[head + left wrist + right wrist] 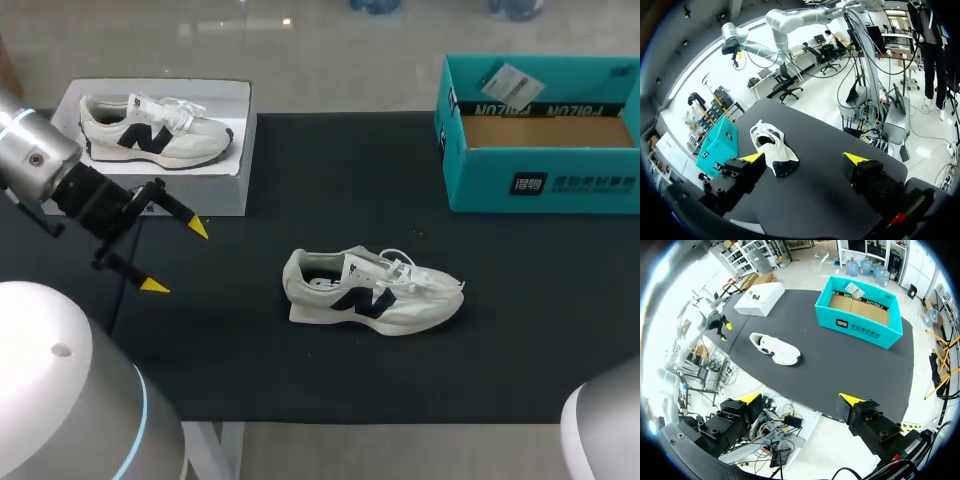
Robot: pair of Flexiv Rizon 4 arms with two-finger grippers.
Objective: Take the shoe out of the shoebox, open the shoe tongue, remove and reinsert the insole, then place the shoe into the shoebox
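One white low sneaker w/ black logo (372, 295): prob light, floppy, grab at heel; left tool (177, 258), right tool (800, 401) spread.

Lighting is bright and even, from overhead; the black table (300, 170) reads matte and uniformly dark; the white shoe (372, 291) is well exposed, with a faint soft shadow at its sole; soft highlights lie on the left arm (30, 150); in the wrist views the left gripper (804, 158) and right gripper (800, 399) show bright yellow tips on shaded bodies.
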